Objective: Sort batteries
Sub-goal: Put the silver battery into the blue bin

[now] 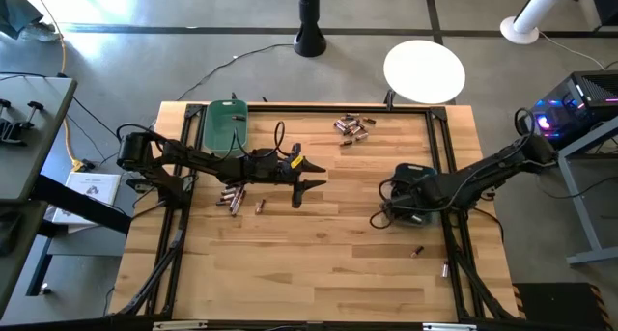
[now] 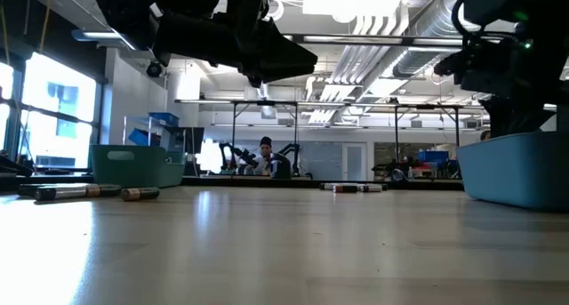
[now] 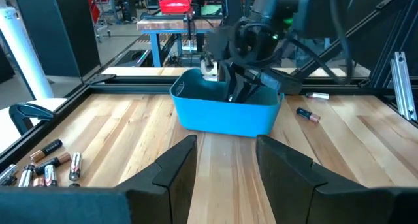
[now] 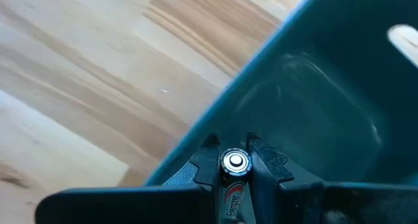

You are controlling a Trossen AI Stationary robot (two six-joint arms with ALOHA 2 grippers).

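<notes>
My right gripper [image 4: 235,151] hangs over the blue bin [image 3: 225,116], pointing steeply down into it, shut on one battery [image 4: 234,178]. My left gripper [image 3: 225,165] waits open and level above mid-table, left of the bin [image 1: 415,198], with nothing between its fingers. Loose batteries lie on their sides on the wood below the left arm [image 1: 232,198], at the far edge [image 1: 352,126] and near the front right [image 1: 419,250]. The green bin [image 1: 225,124] stands at the far left. My right gripper pinches the battery between its two fingers, which run along the battery's sides. Its round metal end [image 4: 235,160] shows at the fingertips, pointing up. The fingers come from above, slanting. The battery is lifted clear, over the bin's inside, close to its rim [image 4: 261,54].
The black frame rails [image 1: 454,244] border the table. A battery [image 3: 307,114] and another [image 3: 318,95] lie on the wood beside the blue bin. Bare wood stretches across the table's middle and near side [image 1: 319,263].
</notes>
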